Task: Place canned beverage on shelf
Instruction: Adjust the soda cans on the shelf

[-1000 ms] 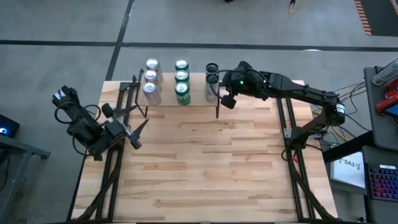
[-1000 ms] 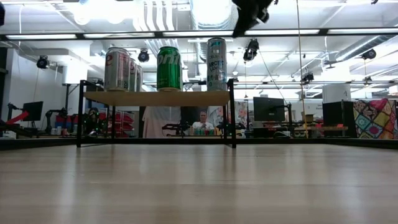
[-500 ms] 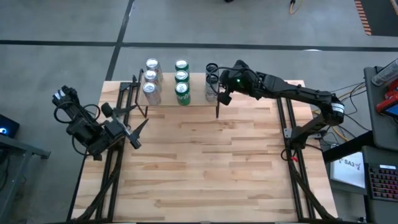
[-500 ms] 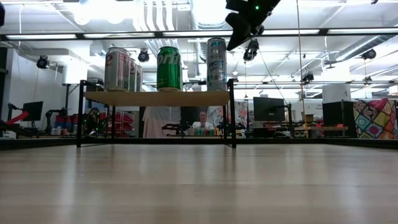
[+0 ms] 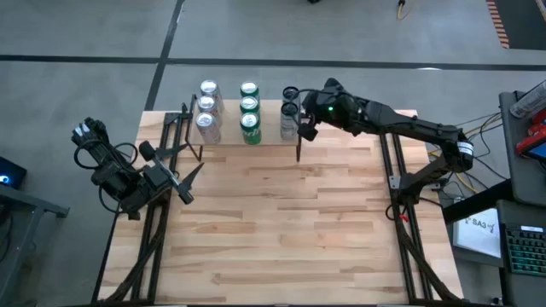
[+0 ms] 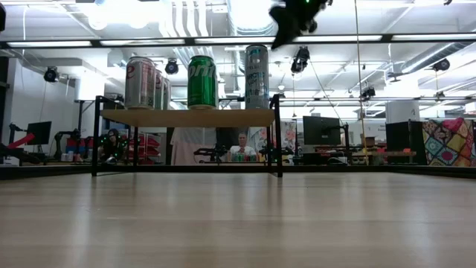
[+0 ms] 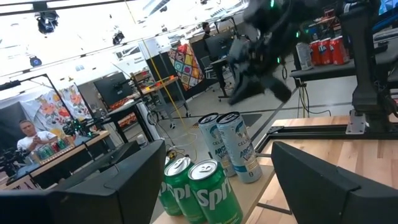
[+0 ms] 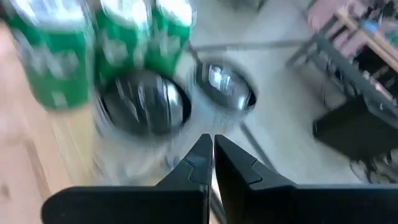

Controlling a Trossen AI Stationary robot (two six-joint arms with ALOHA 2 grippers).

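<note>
i have the right pincer [image 5: 306, 128] clenched on nothing, up above the right end of the shelf [image 6: 190, 117], beside and over the tops of the tall slim cans [image 5: 290, 118]. two of those stand one behind the other on the shelf's right end, with a row of green cans [image 5: 249, 109] in the middle and silver cans [image 5: 206, 108] at the left. from the level view all the cans i can see stand upright on the plank, so i judge the placing is done and what remains is getting clear.

to do that well, i would lift straight up before swinging away, since the closed fingertips [image 8: 210, 152] point right at the lids of the slim cans and a sideways sweep could tip the front one off the edge. i would keep the move slow, away from the shelf's black legs.

the left pincer [image 5: 189, 181] waits released at the left edge of the surface [image 5: 281, 230], well apart from the shelf.
</note>
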